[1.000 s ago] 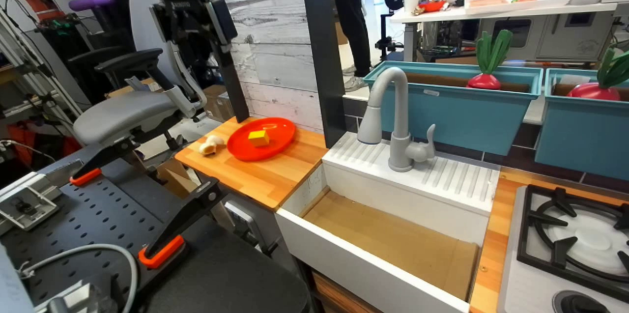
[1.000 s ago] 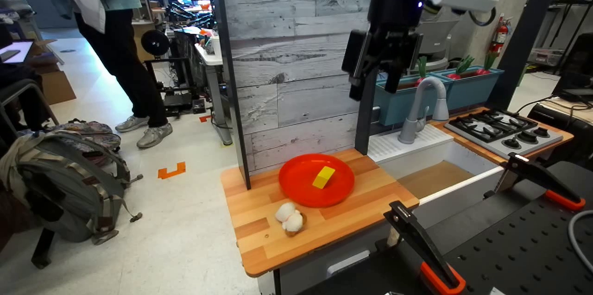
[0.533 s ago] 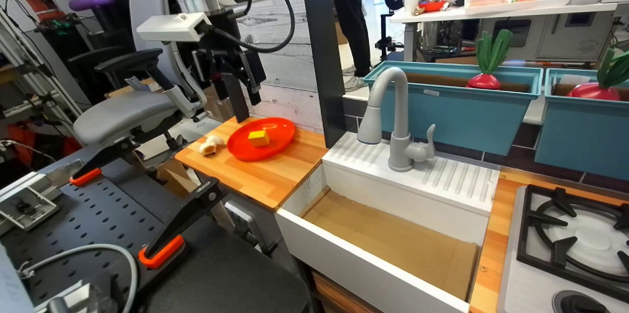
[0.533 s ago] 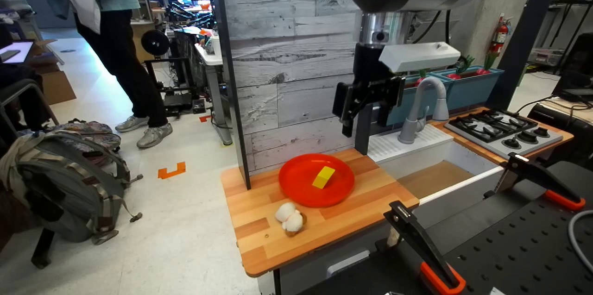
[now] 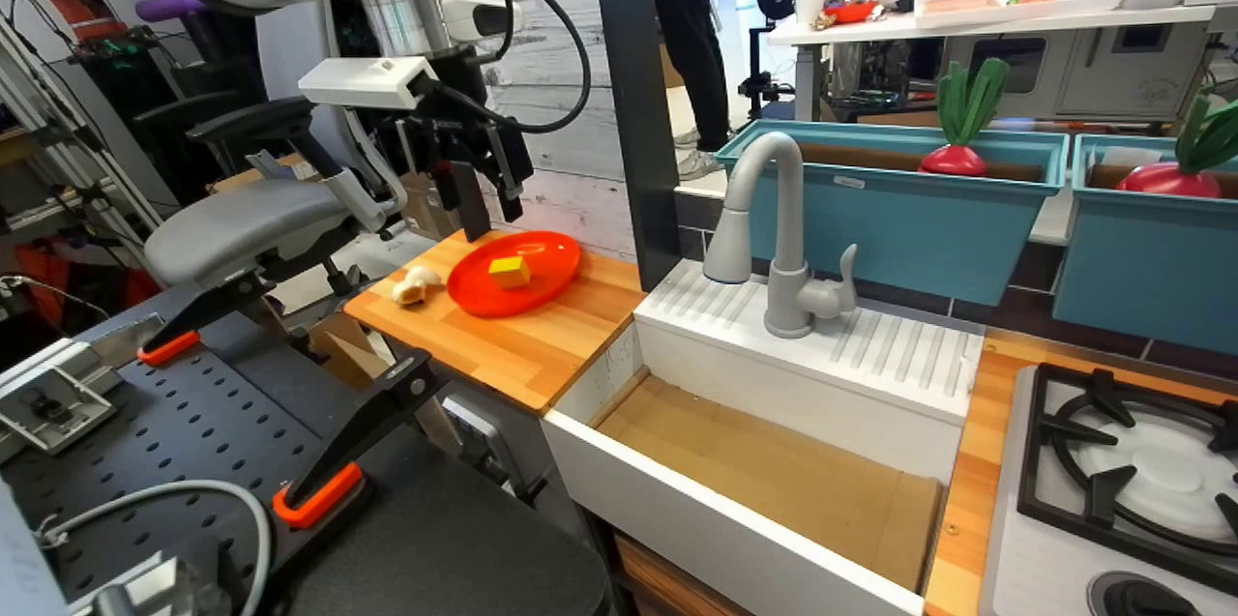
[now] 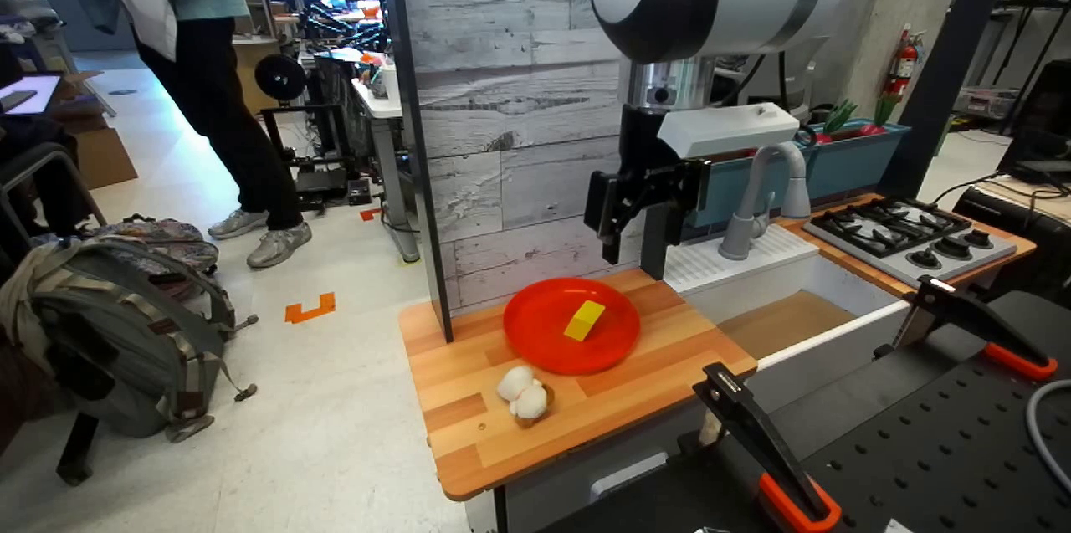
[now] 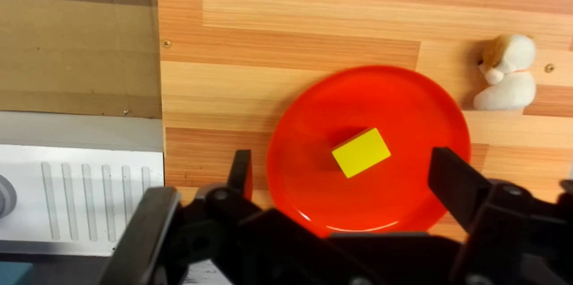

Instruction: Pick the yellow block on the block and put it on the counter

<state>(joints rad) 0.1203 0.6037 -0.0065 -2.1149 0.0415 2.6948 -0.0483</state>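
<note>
The yellow block (image 7: 361,153) lies in the orange-red round dish (image 7: 403,101), turned at an angle, in the wrist view. It also shows in both exterior views (image 5: 509,273) (image 6: 584,320). The dish sits on the light-brown wooden counter (image 6: 586,416), near the wall panel. My gripper (image 7: 341,155) is open and empty, with its fingers wide apart on either side of the block in the wrist view. In both exterior views the gripper (image 5: 481,207) (image 6: 634,263) hangs above the dish, pointing down, clear of block and dish.
A small white and brown plush toy (image 7: 510,74) sits on the counter beside the dish. A white sink (image 5: 745,543) with a grey tap (image 5: 788,239) adjoins the counter. A grey wood-look wall panel (image 6: 535,98) and a dark post (image 5: 629,94) stand behind.
The arm and gripper have come down from higher up and moved over toward the dish, with less movement in the last half second. The block, dish and toy have not moved.
</note>
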